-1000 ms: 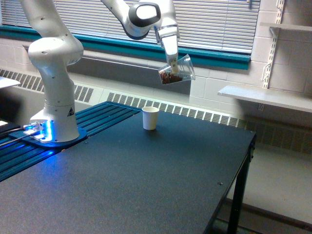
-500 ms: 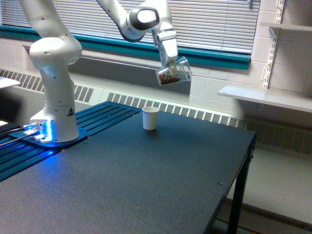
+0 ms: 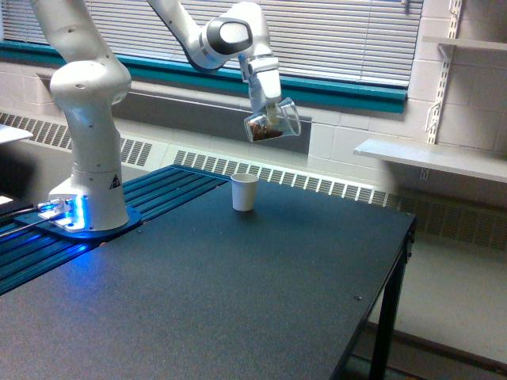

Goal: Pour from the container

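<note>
Container [image 3: 270,124] tilted, clamped beneath gripper [image 3: 271,115], above white cup [image 3: 244,192]

- No readable text, brand or number anywhere.
- Robot base column [image 3: 93,170]: one small dark triangular mark low on the white shell, looks like a warning sign, symbol inside too small to make out.
- Clear cup [image 3: 271,123]: no print or label visible.
- White paper cup [image 3: 244,191]: plain, no lettering.
- Desk [image 3: 238,301]: bare dark top, no stickers or marks to read.
- Window blinds [image 3: 348,36], wall, shelf [image 3: 432,157]: no signs or labels.
</note>
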Motion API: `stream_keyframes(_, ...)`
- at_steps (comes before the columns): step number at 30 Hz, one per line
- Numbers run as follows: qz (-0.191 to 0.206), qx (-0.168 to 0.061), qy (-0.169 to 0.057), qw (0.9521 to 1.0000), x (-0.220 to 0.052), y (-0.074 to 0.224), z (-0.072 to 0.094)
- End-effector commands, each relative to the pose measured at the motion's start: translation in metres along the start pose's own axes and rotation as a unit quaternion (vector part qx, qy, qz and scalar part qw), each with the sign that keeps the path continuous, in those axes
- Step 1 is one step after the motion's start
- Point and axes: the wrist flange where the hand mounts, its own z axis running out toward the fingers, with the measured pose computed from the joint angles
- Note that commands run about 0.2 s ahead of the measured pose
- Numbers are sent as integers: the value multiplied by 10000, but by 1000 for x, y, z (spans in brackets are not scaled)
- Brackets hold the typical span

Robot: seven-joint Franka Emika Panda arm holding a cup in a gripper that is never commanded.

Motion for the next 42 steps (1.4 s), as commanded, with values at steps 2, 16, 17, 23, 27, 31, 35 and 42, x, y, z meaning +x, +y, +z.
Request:
stream_keyframes(2,-76,52,31,10000,-25,-12,-10)
stream_keyframes(16,-129,-24,-206,9997,-73,-3,-5)
stream_keyframes(17,-105,-35,-219,9997,-76,-1,-4)
stream_keyframes(23,2,-84,-337,9994,-86,9,0)
stream_keyframes(27,23,-139,-434,9990,-96,15,4)
stream_keyframes(31,11,-162,-565,9983,-108,19,8)
stream_keyframes(35,12,-176,-677,9975,-118,22,12)
stream_keyframes(42,-9,-164,-884,9960,-133,23,20)
